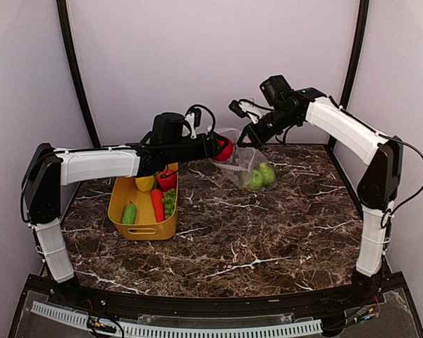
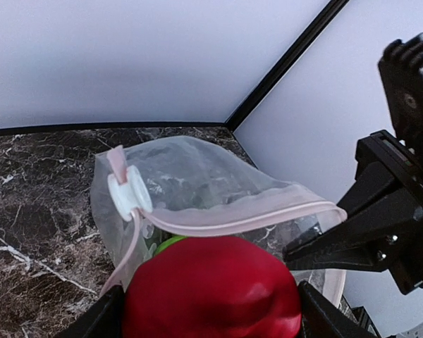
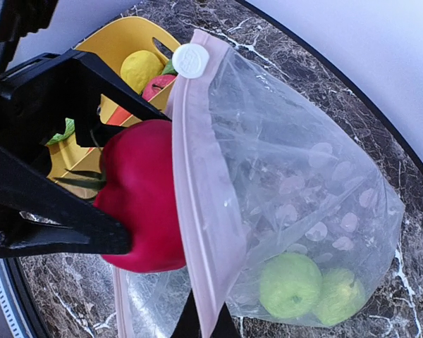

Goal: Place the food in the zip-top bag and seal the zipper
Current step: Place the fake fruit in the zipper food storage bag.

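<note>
My left gripper (image 1: 223, 149) is shut on a glossy red fruit (image 2: 211, 289), one piece of the food, held right at the mouth of the zip-top bag (image 1: 248, 166). The fruit (image 3: 144, 197) sits against the pink zipper (image 3: 204, 211), below its white slider (image 3: 190, 61). My right gripper (image 3: 204, 322) is shut on the zipper edge and holds the bag's mouth up and open, as the top view shows (image 1: 248, 137). Two green round fruits (image 3: 290, 285) lie in the bag's bottom (image 1: 261, 176). The bag's lower part rests on the marble table.
A yellow basket (image 1: 118, 211) stands at the left of the table, holding a lemon (image 1: 144, 184), a red apple (image 1: 167, 180), a carrot (image 1: 157, 204), a cucumber (image 1: 129, 213) and leafy greens (image 1: 170, 202). Walls close the back and sides.
</note>
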Motion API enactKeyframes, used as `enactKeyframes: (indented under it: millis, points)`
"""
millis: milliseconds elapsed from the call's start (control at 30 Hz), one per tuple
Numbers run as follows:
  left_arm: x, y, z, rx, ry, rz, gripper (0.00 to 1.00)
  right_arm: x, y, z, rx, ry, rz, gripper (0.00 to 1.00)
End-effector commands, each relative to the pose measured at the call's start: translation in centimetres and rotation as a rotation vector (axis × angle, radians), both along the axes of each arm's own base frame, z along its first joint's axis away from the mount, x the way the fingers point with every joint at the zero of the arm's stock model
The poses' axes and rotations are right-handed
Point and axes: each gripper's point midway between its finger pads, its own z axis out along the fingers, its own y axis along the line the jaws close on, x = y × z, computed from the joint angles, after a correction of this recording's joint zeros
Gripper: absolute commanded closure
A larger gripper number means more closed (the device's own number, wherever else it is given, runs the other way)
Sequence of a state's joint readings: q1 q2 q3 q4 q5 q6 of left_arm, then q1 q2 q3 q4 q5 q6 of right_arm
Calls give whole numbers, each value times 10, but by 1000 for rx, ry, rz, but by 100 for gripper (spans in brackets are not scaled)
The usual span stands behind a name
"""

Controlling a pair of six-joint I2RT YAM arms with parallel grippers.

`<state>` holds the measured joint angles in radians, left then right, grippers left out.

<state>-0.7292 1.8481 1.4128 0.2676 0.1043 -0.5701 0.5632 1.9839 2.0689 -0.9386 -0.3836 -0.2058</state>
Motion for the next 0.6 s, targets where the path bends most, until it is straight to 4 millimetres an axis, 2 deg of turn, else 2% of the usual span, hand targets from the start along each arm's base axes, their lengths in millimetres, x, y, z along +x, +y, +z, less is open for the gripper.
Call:
enactKeyframes:
  millis: [0, 133, 200, 400, 567]
  points:
    - [10, 0, 5, 4, 37, 55, 50, -9, 4, 32, 45, -66, 13, 100]
    - [13, -8, 11, -22, 36, 38, 48, -13, 9, 37, 54, -81, 32, 100]
    - [14, -14, 18, -37, 35, 17, 40, -15, 12, 36, 51, -83, 37, 100]
    - [14, -16, 18, -35, 60, 12, 15, -13, 11, 37, 38, -99, 29, 100]
    - [12, -14, 22, -38, 59, 11, 8, -10, 8, 39, 29, -113, 13, 100]
